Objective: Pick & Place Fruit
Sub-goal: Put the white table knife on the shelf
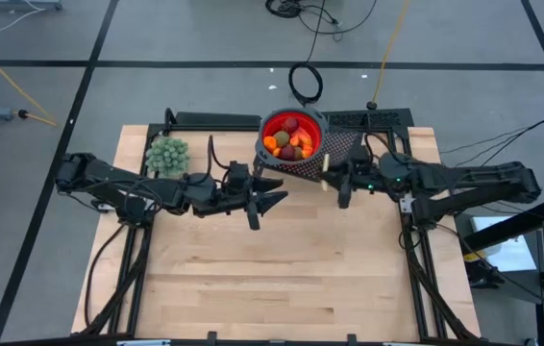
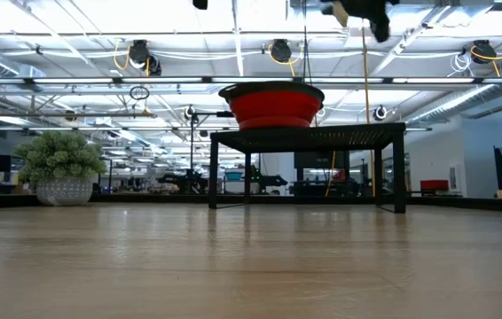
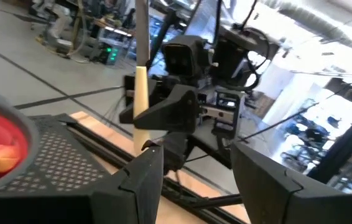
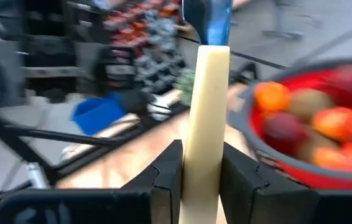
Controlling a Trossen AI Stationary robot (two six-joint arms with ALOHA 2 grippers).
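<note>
Fruit (image 1: 291, 139) sitting in red bowl (image 1: 292, 114)
Left gripper (image 1: 270, 199) hovering beside bowl, fingers spread, empty; right gripper (image 1: 333, 179) beside bowl, clamping pale knife handle (image 4: 205, 130)

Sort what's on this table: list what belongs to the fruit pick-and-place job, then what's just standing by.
Job: fruit piled in the red bowl; left gripper, open and empty.
Standing by: potted plant; black rack; knife, clamped in the right gripper.

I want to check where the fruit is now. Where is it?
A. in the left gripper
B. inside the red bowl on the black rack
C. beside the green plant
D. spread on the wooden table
B: the high view shows the fruit piled inside the red bowl, which sits on the black rack.
</note>
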